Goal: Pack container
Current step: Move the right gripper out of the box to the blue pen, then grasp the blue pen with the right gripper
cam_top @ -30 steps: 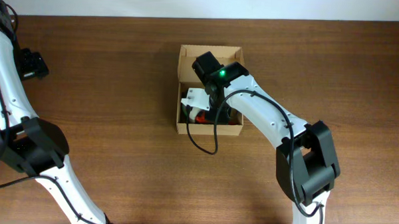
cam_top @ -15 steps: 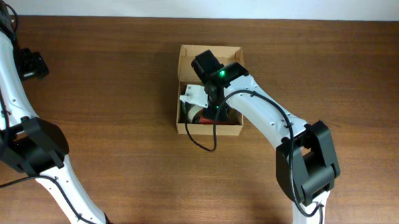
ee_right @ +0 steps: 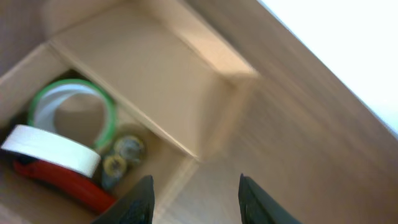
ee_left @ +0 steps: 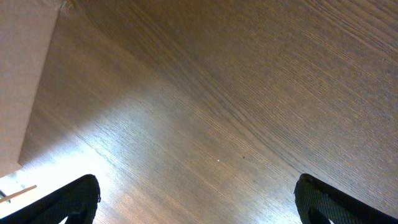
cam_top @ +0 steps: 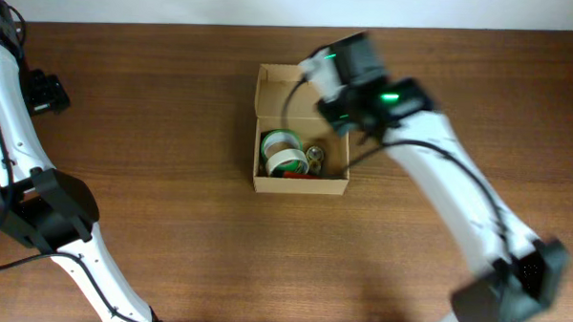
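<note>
Brown cardboard container [cam_top: 300,185] is sitting mid-table, its flap lid [cam_top: 301,90] lying open on the far side, tape rolls [cam_top: 285,153] inside. The right gripper [ee_right: 196,193], jaws partly apart and empty, is hovering over its far right corner. The left gripper [ee_left: 199,205], jaws wide, is hanging well apart.

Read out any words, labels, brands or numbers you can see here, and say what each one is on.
No readable text in any view.
The box is plain brown, with no print showing.
The green roll, white roll and red item show no lettering.
The two small round things are too small and blurred to read.
</note>
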